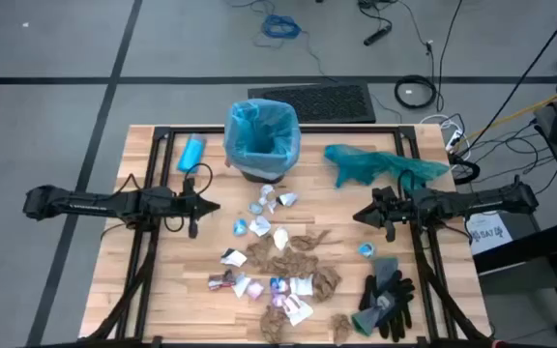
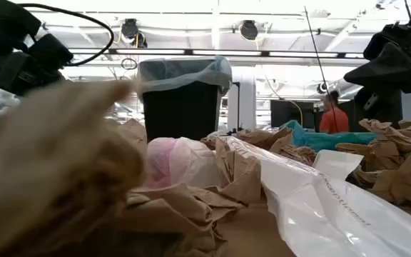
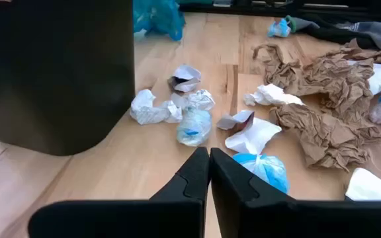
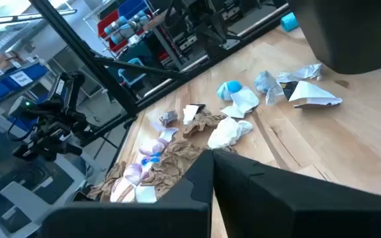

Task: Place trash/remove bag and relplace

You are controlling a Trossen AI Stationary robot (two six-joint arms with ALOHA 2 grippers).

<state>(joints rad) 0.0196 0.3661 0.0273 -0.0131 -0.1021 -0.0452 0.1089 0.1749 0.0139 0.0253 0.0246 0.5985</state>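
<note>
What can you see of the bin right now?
The bin is a small dark container, matte black plastic by the look of it, standing upright at the far middle of the table. A pale blue bag lines it, its crinkled edge folded out over the rim. From above, the inside shows only the liner. A few white scraps lie just in front of its base. Neither tool touches it.

- My wooden table (image 1: 162, 290) carries a black bin (image 1: 262, 172) lined with the bag (image 1: 262, 130).
- Just in front of the bin, the trash (image 1: 283, 266) lies scattered.
- Beside the bin: small blue bottle (image 1: 192, 153), teal bag (image 1: 380, 164).
- Right of the trash: gloves (image 1: 387, 300).
</note>
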